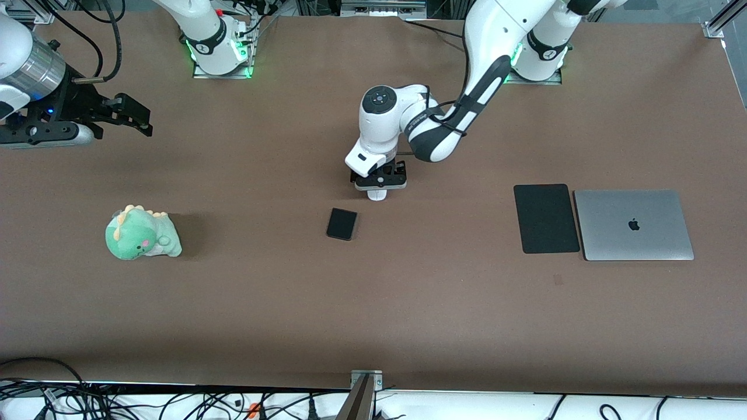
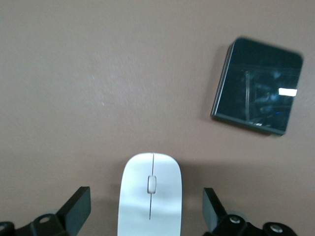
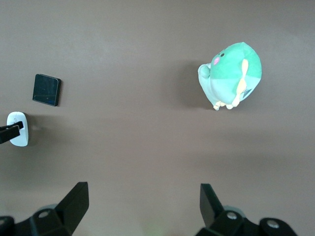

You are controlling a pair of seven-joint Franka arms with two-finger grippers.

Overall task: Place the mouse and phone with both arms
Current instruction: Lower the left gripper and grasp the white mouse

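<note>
White mouse (image 2: 149, 194) below fingers, in front view too

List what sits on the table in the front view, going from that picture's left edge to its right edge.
green dinosaur plush → phone → mouse, under the left gripper → black pad → closed laptop

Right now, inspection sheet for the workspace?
Surface: brown table, flat, one small dark spot.
Job's things: mouse below the left tool's fingers, not yet gripped; phone flat, nearer the front camera than the mouse.
Clutter: green plush dinosaur, black pad, closed laptop.
Grippers: left tool open above the mouse; right tool open, waiting aloft.
Cables: bundles along the table's near edge.
Surroundings: metal posts and equipment around the table.
</note>
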